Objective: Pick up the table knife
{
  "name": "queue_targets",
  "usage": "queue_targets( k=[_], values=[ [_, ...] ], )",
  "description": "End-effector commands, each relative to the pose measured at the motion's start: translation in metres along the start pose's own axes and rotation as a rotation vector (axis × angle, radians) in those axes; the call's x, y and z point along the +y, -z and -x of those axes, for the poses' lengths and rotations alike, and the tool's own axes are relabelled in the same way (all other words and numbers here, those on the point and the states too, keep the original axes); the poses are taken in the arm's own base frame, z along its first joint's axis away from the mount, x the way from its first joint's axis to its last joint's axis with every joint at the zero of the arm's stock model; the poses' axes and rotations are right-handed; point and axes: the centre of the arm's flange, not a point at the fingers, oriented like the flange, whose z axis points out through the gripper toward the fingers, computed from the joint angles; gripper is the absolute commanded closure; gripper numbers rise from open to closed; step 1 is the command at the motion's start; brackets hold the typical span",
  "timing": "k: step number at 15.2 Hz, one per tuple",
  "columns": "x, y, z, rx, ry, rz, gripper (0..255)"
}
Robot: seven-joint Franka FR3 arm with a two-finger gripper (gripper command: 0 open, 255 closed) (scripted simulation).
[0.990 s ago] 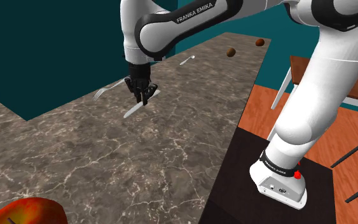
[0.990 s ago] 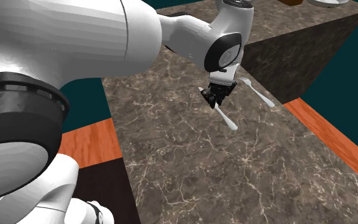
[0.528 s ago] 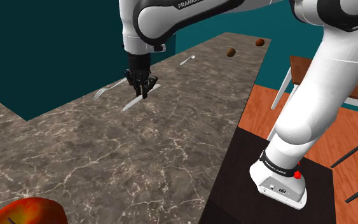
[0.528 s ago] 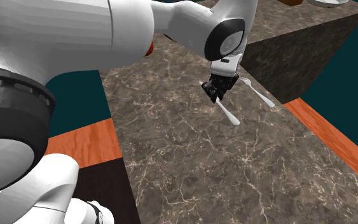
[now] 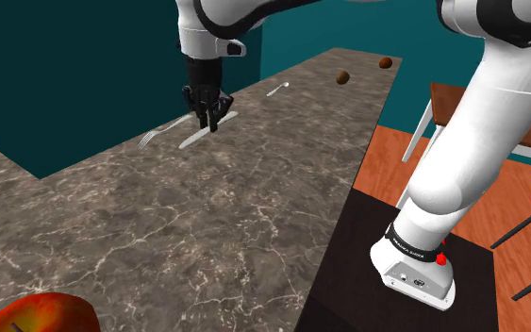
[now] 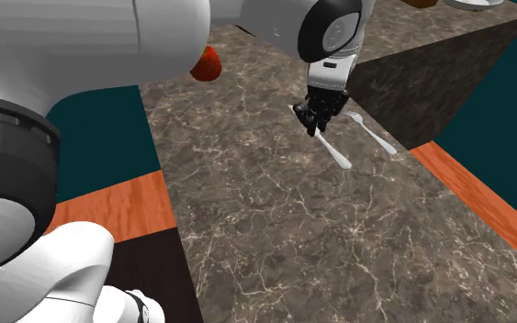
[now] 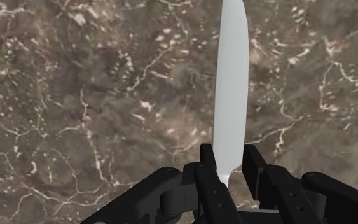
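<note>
1. Fork (image 5: 159, 132) lies flat on the marble counter (image 5: 159, 236), at the shoulder view's left of the hand, apart from it.
2. Gripper (image 5: 208, 119) is clamped across the middle of the table knife (image 5: 193, 141). The blade juts out past the fingers, pinched on its narrow edges, probably the only purchase.
3. Against 1 s ago, hand and knife sit higher together. Judged: knife clear of the counter, lift under way.

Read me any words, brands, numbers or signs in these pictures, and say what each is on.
No text can be read.
Tiny white lettering on the dark band at the arm's foot: too small to read.
The table knife, gripper and countertop bear none.
</note>
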Motion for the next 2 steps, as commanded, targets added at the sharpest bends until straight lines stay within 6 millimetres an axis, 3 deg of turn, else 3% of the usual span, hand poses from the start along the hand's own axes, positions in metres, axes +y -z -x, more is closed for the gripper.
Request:
queue_targets(
  k=[1,2],
  values=[
    [-0.0009,0.0054,0.0000,0.000,0.000,0.000,255],
    [-0.0009,0.0054,0.0000,0.000,0.000,0.000,255]
  ],
)
